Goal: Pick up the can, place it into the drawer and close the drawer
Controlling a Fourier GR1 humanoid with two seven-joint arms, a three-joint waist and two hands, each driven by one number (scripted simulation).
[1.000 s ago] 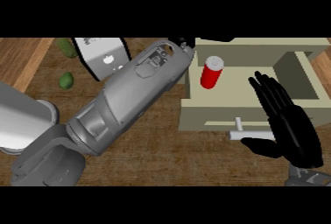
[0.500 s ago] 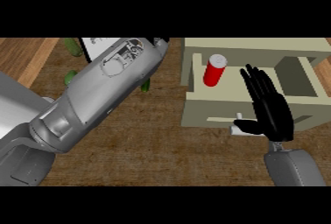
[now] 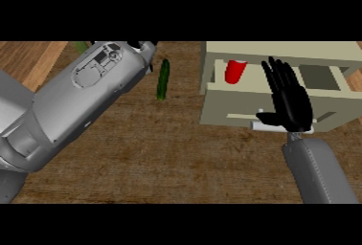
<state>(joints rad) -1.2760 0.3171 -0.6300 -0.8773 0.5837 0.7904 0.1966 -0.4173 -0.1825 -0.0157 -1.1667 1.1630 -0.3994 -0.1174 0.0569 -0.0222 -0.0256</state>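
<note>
One red can (image 3: 234, 71) stands inside the open drawer (image 3: 220, 114), just left of the right hand (image 3: 290, 103), whose straight, slightly spread fingers (image 3: 277, 72) reach over the drawer. Risk: an off-centre push could skew the drawer and topple the can.

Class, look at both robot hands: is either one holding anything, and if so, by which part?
Nothing is held. The right hand is open, straight fingers over the beige drawer; the red cylindrical can stands inside it. The left hand's fingers cannot be seen.
</note>
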